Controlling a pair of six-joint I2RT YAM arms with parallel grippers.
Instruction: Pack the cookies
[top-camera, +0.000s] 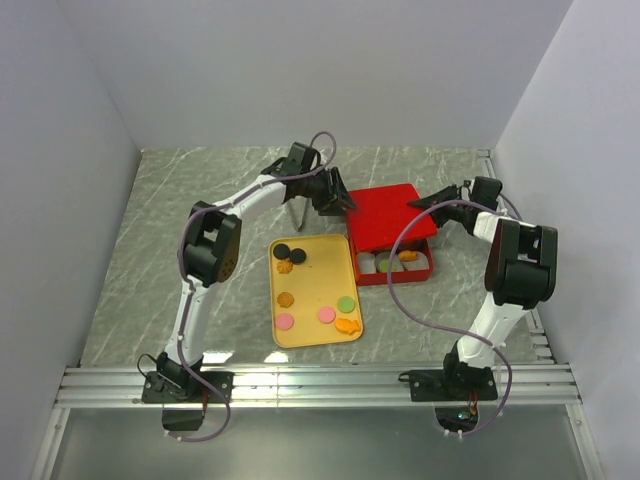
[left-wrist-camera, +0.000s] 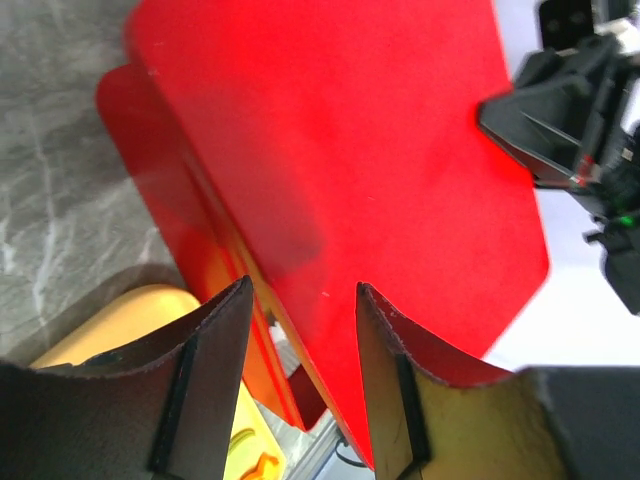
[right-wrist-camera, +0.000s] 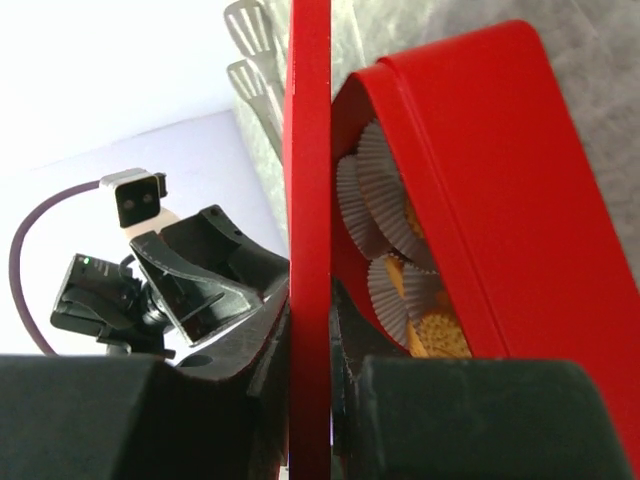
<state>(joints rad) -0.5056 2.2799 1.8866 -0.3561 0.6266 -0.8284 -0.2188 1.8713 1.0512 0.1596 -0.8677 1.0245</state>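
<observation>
While the red lid (top-camera: 385, 213) was pinched in the closed right gripper (right-wrist-camera: 310, 335), the left gripper (left-wrist-camera: 300, 300) was parted beside it, hold undeterminable. Cookies (top-camera: 326, 315) were spread on the tray (top-camera: 312, 268) below the left gripper; if tilted, the lid could be dropped askew onto the box (top-camera: 395, 281).

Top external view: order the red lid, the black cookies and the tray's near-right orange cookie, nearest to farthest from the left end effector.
1. Red lid, directly at it, on the right.
2. Black cookies, yellow tray's far-left corner.
3. Orange cookie, tray's near-right corner.
</observation>
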